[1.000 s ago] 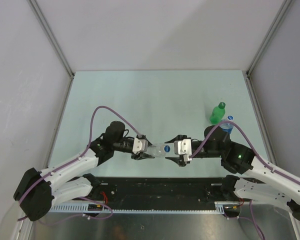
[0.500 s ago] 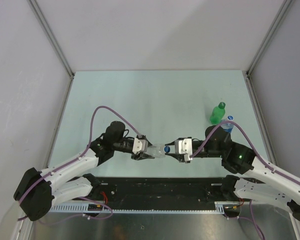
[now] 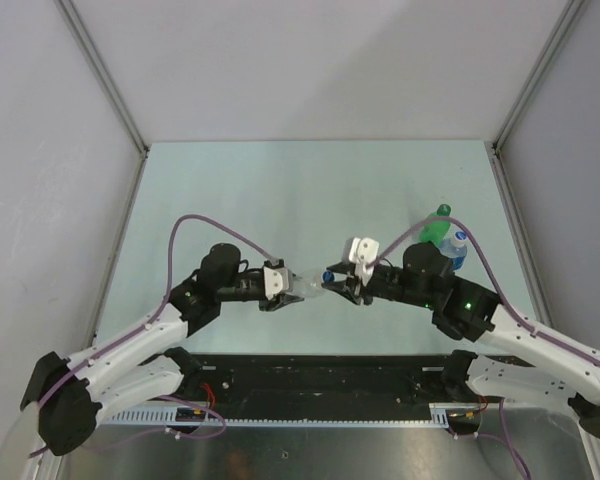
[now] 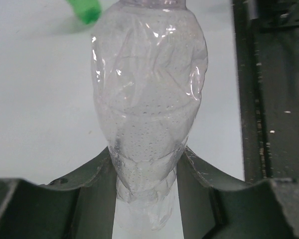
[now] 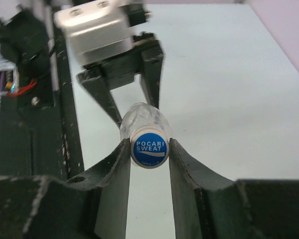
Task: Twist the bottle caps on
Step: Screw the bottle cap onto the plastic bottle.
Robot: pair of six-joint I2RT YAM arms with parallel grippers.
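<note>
Your left claw [image 3: 292,291] pinched the bottle [image 4: 149,114] at its base; it looked light, thin and crushable. Your right claw [image 3: 335,281] pinched the cap [image 5: 149,148] by its sides, which were probably slick.

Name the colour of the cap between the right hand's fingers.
Blue cap, white lettering; clearest in the right wrist view.

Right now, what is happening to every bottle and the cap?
clear bottle: held sideways by its bottom.
cap: on the clear bottle's mouth, pinched.
left end effector: shut on the clear bottle.
right end effector: shut on the cap.
green bottle: standing, capped.
blue-label bottle: standing, partly hidden.
</note>
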